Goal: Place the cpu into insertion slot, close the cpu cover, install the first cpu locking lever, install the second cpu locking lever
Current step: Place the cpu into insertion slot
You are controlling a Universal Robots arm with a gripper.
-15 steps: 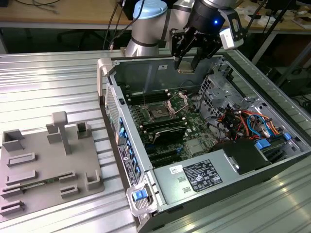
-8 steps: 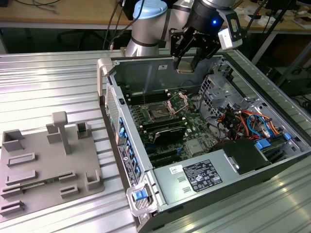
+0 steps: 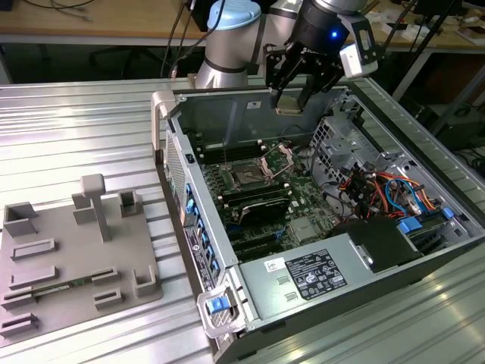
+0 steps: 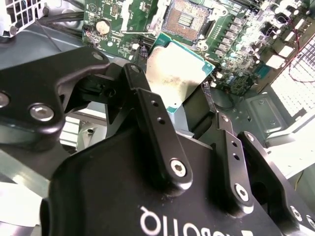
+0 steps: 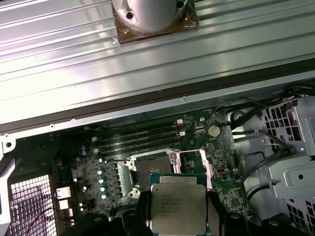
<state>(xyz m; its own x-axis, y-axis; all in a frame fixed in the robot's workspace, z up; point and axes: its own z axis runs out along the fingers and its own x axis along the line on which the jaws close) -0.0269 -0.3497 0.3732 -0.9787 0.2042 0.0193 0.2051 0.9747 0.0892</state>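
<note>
Exterior view: the gripper (image 3: 289, 96) grasps the cpu (image 3: 287, 106) over the computer case's (image 3: 227, 114) far side; insertion slot (image 3: 248, 177) uncovered, cpu cover (image 3: 277, 158) raised.

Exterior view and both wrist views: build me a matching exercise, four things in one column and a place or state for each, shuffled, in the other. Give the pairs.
1. cpu
2. insertion slot
3. cpu cover
4. grey fixture plate

A. on the ribbed table, on the exterior view's left of the computer case
B. hinged open beside the slot
C. held by the gripper above the motherboard
D. empty, on the motherboard

Pairs: 1-C, 2-D, 3-B, 4-A.
</note>
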